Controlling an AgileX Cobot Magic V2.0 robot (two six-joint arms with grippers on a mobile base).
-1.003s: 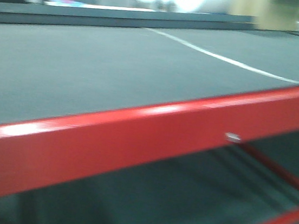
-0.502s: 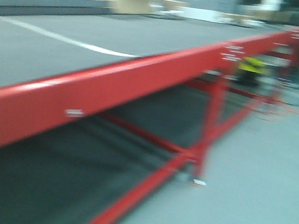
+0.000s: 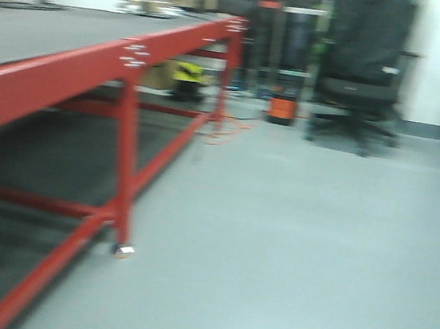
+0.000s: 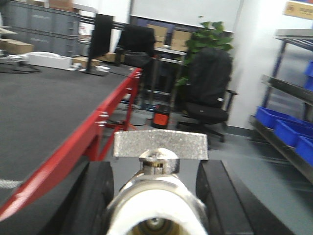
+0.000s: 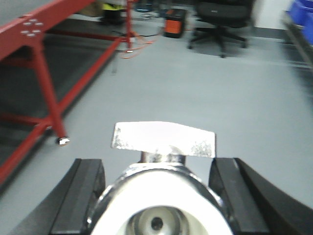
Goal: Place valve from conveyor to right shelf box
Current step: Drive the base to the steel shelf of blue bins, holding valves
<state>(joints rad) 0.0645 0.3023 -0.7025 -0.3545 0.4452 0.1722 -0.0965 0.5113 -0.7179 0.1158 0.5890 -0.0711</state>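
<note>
Here, the left gripper (image 4: 157, 198) clamps a valve (image 4: 160, 145) and the right gripper (image 5: 159, 196) a second valve (image 5: 164, 138), both off the conveyor (image 4: 39, 103), beyond its red edge (image 4: 73, 152); a jolt before the blue shelf boxes (image 4: 288, 128) could slip the rounded metal loose

I count two valves: left valve (image 4: 155, 193), right valve (image 5: 161, 191). One conveyor (image 3: 60, 28), one black office chair (image 3: 364, 70), one potted plant (image 4: 208, 36), one orange box (image 3: 281, 108) on the floor, at least three blue bins (image 4: 274, 120).
</note>
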